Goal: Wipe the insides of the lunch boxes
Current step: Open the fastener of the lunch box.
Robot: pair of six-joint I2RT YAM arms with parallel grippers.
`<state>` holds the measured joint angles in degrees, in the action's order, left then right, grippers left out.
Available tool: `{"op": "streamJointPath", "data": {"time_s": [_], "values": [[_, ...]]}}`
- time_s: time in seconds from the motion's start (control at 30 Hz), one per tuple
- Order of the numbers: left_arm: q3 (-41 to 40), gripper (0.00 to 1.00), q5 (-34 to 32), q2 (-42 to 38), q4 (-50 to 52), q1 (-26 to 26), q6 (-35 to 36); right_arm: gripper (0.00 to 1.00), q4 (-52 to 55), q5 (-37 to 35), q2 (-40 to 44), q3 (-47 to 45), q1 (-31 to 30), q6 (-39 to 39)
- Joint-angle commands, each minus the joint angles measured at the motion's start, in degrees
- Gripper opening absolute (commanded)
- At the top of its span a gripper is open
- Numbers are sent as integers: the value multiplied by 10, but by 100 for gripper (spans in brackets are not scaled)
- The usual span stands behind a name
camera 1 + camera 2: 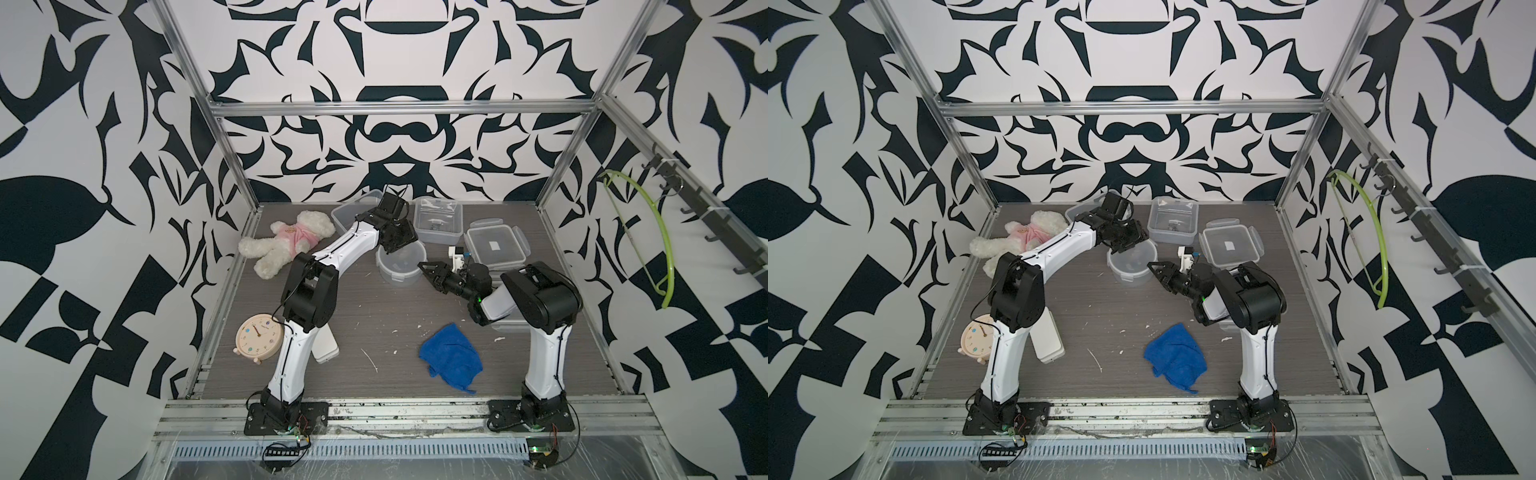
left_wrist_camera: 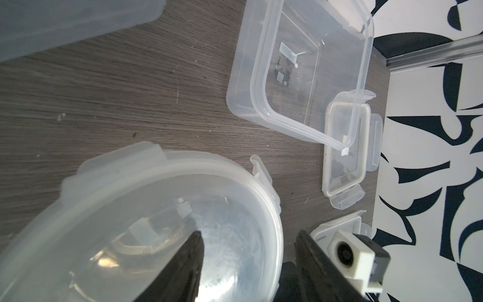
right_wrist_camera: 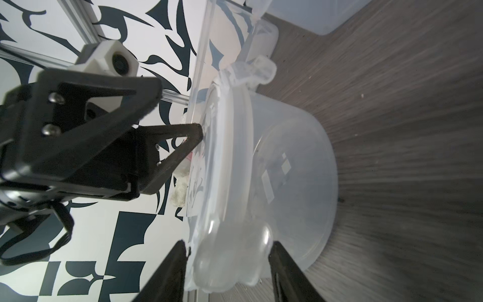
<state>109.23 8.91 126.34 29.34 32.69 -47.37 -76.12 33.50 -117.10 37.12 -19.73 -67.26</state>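
Observation:
The round lunch box (image 1: 402, 266) (image 1: 1133, 266) stands mid-table with its clear lid on. My left gripper (image 1: 399, 247) (image 2: 248, 232) hovers open over its far side, one finger above the lid and the other outside the rim. My right gripper (image 1: 426, 274) (image 3: 228, 244) is open at the box's right side, and its fingers closely straddle a lid clip (image 3: 235, 256). An open rectangular lunch box (image 1: 438, 220) (image 2: 300, 73) sits behind. Another rectangular lunch box (image 1: 357, 210) is partly hidden by the left arm. A blue cloth (image 1: 451, 357) (image 1: 1177, 357) lies loose at the front right.
A rectangular lid with a sticker (image 1: 494, 247) lies right of the round box. A plush toy (image 1: 286, 241), a clock (image 1: 257, 336) and a flat white case (image 1: 326, 349) lie on the left. A green hanger (image 1: 648, 232) hangs on the right wall rail.

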Motion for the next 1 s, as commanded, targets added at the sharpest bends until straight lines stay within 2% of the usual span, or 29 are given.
{"op": "streamJointPath", "data": {"time_s": [0.0, 0.07, 0.2, 0.27, 0.43, 0.5, 0.57, 0.63, 0.73, 0.83, 0.97], "values": [[-49, 60, -2, 46, 81, -2, -9, 50, -45, 3, -4, 19, -4, -12], [-58, 60, 0, 47, 75, -2, -12, 48, -53, 1, -8, 21, -4, -17], [-76, 60, 3, 45, 64, -2, -16, 38, -53, 0, -2, 25, -4, -16], [-85, 59, 4, 44, 59, -2, -18, 37, -53, -1, 0, 26, -4, -18], [-93, 59, 8, 47, 54, -2, -20, 25, -52, -4, 0, 25, -5, -22], [-93, 59, 9, 49, 54, -1, -20, 16, -49, -4, 3, 22, -4, -23], [-93, 59, 10, 51, 54, -1, -20, 1, -26, -3, 10, 20, -5, -17], [-93, 59, 12, 52, 53, -1, -20, 0, 1, -4, 24, 16, -5, -6], [-94, 59, 11, 52, 51, 1, -20, 0, 76, -6, 53, 19, -5, 25], [-94, 59, 11, 52, 51, 1, -20, 0, 202, -26, 91, 25, -7, 74], [-93, 59, 11, 55, 52, 1, -20, 0, 462, -91, 150, 70, -22, 173]]}}
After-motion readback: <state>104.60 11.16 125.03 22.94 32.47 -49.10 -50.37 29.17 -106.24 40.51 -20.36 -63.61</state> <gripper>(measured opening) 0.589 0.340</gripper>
